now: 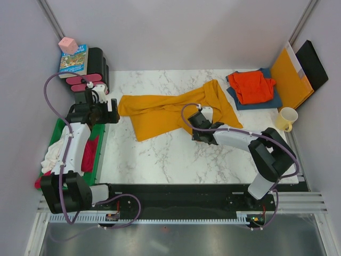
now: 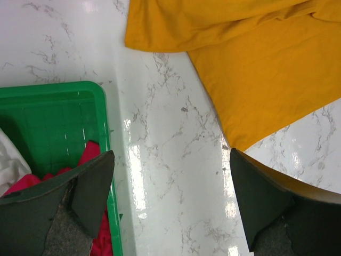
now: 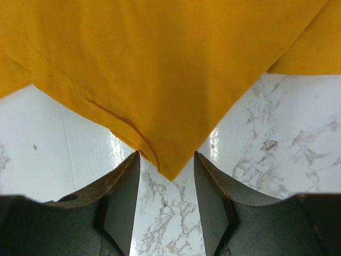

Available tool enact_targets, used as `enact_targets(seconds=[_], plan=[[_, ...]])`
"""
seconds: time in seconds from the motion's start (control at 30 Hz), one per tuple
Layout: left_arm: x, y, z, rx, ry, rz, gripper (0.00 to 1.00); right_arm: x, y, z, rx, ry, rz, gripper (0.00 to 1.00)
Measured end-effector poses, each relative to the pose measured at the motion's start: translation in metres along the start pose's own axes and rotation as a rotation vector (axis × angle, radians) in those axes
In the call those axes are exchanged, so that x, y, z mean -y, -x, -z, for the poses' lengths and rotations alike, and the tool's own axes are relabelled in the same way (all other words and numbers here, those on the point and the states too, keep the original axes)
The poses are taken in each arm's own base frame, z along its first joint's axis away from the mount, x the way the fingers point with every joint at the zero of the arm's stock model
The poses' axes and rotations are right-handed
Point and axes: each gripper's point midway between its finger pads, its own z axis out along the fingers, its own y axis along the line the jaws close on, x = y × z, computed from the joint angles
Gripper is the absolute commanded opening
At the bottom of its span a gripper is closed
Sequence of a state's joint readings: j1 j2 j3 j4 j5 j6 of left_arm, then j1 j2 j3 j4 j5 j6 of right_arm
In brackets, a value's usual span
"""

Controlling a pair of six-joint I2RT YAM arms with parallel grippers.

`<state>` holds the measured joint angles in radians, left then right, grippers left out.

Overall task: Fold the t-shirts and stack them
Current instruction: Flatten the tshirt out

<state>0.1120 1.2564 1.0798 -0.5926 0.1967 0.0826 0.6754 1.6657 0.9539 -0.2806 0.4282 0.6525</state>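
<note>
The mustard-yellow t-shirt (image 1: 165,114) is lying rumpled and unfolded across the far middle of the bench (image 1: 176,160), evidently waiting for its fold. The right end effector (image 3: 166,160) is straddling the shirt's near corner with its jaws about half open, the cloth tip sitting between them but not pinched, probably lining up a grasp. The left end effector (image 2: 171,154) is hovering spread wide and empty near the shirt's left edge. At far right the red-orange t-shirt (image 1: 251,86) is resting folded on the dark blue t-shirt (image 1: 269,100), starting the stack. The green bin (image 2: 53,93) at left is holding the magenta t-shirt (image 2: 91,153) and white t-shirt (image 1: 53,154), both unfolded.
</note>
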Motion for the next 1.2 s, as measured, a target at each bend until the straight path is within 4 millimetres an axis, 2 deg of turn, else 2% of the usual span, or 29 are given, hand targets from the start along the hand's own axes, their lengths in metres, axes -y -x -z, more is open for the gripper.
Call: enact_targets(seconds=[0.13,0.2,0.23,0.37,0.4,0.47,0.5,0.77,0.97,1.13,1.2], plan=[[-0.001,-0.008,0.0,-0.016,0.01,0.003,0.95,-0.003,-0.016,-0.013,-0.038,-0.01,0.009,0.54],[-0.002,-0.01,-0.001,-0.022,0.01,0.004,0.95,-0.006,-0.014,-0.014,-0.026,-0.008,-0.006,0.53],[-0.002,-0.01,-0.001,-0.023,0.011,0.004,0.95,-0.006,-0.014,-0.015,-0.024,-0.009,-0.011,0.5],[-0.002,-0.01,-0.001,-0.023,0.011,0.004,0.95,-0.006,-0.013,-0.015,-0.018,-0.013,-0.028,0.31],[-0.002,-0.01,-0.001,-0.023,0.011,0.004,0.95,-0.006,-0.013,-0.015,-0.018,-0.015,-0.032,0.22],[-0.002,-0.01,-0.001,-0.023,0.011,0.004,0.95,-0.005,-0.013,-0.016,-0.015,-0.022,-0.04,0.11],[-0.002,-0.01,-0.001,-0.024,0.011,0.005,0.95,-0.005,-0.013,-0.016,-0.015,-0.022,-0.041,0.0],[-0.003,-0.014,-0.01,-0.044,0.008,0.009,0.96,-0.001,-0.015,-0.013,-0.005,-0.028,-0.05,0.0],[-0.011,-0.031,-0.054,-0.147,0.004,0.028,0.91,0.003,-0.014,-0.003,-0.008,-0.042,0.002,0.0],[-0.031,-0.04,-0.11,-0.253,0.053,0.048,0.86,-0.001,0.0,0.009,0.011,-0.035,0.034,0.0],[-0.034,-0.04,-0.126,-0.27,0.053,0.063,0.85,-0.002,0.006,0.013,0.023,-0.033,0.039,0.0]])
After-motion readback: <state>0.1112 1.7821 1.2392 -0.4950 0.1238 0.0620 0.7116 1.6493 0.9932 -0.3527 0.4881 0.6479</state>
